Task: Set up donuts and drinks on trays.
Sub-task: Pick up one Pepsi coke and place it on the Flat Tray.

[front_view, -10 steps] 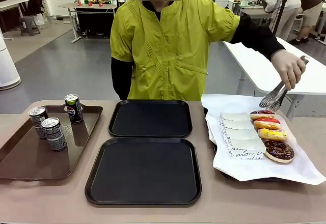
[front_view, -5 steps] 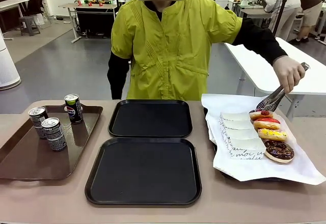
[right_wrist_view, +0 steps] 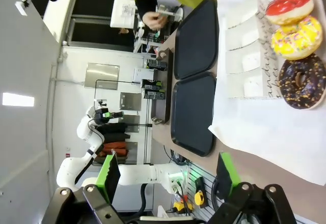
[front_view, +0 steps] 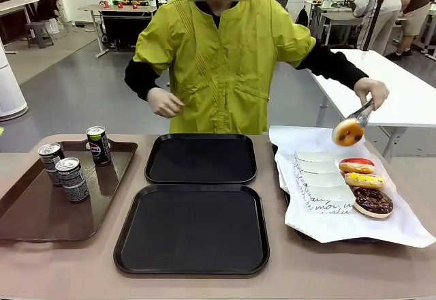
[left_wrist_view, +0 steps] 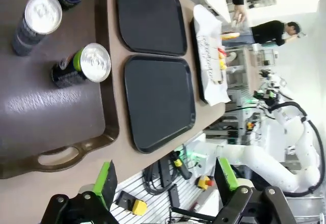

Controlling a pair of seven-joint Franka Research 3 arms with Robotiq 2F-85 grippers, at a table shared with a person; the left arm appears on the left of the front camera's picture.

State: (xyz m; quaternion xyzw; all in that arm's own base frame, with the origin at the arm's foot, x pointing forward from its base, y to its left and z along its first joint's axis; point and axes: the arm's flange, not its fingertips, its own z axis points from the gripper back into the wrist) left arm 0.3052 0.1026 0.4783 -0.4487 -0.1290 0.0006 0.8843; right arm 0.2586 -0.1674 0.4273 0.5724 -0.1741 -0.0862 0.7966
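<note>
Presently, left pincer (left_wrist_view: 165, 176) and right pincer (right_wrist_view: 168, 174) gape wide, empty.

White arms (left_wrist_view: 265, 160), black jaws, green pads (left_wrist_view: 106, 180), person's lime smock (front_view: 218, 61), black sleeves (front_view: 334, 61)

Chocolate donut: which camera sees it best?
Right wrist view: the chocolate donut looks big and close, sprinkles clear. The front view shows it smaller, nearest in the row. In the left wrist view it is too tiny to tell.
</note>
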